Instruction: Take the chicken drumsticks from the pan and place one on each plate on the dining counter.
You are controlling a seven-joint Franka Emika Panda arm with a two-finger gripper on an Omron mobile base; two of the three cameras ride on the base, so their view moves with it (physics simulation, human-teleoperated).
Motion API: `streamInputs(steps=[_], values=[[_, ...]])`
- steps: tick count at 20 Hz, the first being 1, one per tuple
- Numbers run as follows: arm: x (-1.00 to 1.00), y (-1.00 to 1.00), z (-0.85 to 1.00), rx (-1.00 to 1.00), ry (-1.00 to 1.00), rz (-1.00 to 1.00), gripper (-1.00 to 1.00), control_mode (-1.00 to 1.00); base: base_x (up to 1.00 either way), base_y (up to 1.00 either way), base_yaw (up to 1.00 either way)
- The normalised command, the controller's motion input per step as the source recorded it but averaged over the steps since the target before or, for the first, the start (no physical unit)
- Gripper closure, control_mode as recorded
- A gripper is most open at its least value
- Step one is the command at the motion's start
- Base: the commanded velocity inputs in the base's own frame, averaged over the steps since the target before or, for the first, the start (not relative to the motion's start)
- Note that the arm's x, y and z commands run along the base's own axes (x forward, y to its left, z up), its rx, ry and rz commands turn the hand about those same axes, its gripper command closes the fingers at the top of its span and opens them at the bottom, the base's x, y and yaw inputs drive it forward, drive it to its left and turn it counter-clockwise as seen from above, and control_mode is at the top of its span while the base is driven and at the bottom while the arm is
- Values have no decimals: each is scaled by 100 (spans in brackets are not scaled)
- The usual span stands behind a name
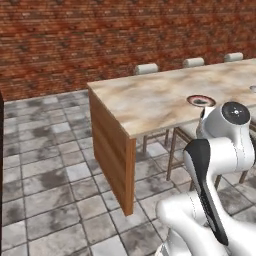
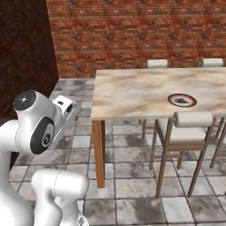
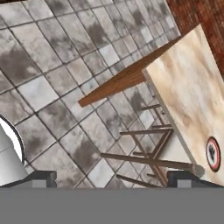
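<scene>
Left base view: plate (image 1: 201, 101) with dark and red ring lying flat on the long marbled surface (image 1: 150, 100), near its near long edge, something dark at the plate's middle, too small to identify. Sliver of a second pale item (image 1: 253, 89) at the right edge of that view, on the same top, cut off by the frame. Right base view: same plate (image 2: 182, 100) toward the right part of the surface (image 2: 128, 95), just behind the padded back of a wooden chair (image 2: 192, 120) tucked at the near side. Hand view: plate (image 3: 213, 154) at the lower right, on the beige top (image 3: 188, 83), scene rolled so the top runs diagonally; brown wooden end panel (image 3: 118, 85) beneath it, chair legs (image 3: 148, 148) over the tiles.

Hand (image 3: 111, 180) spread wide, released, two dark fingertips (image 3: 41, 178) far apart at the bottom of the hand view, nothing between them, well apart from the plate and off the surface, over grey tiled floor (image 3: 52, 65).

White arm (image 1: 215, 165) folded at lower right of the left base view, partly hiding the plate's near side. More pale chair backs (image 1: 146, 69) along the far edge of the surface. Red brick wall (image 1: 100, 35) behind, grey stone tiles (image 1: 50, 190) below.
</scene>
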Motion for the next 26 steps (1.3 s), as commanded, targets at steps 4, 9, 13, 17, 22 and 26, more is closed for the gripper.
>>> streamInputs(steps=[4,9,13,17,22,26], values=[[0,0,0,0,0,0,-100,100,49,100,-26],[0,0,0,0,0,0,-100,100,69,100,-20],[0,0,0,0,0,0,-100,100,82,100,-18],[0,0,0,0,0,0,-100,100,85,100,-22],[0,0,0,0,0,0,-100,100,99,100,-22],[0,0,0,0,0,0,-100,100,100,93,-20]])
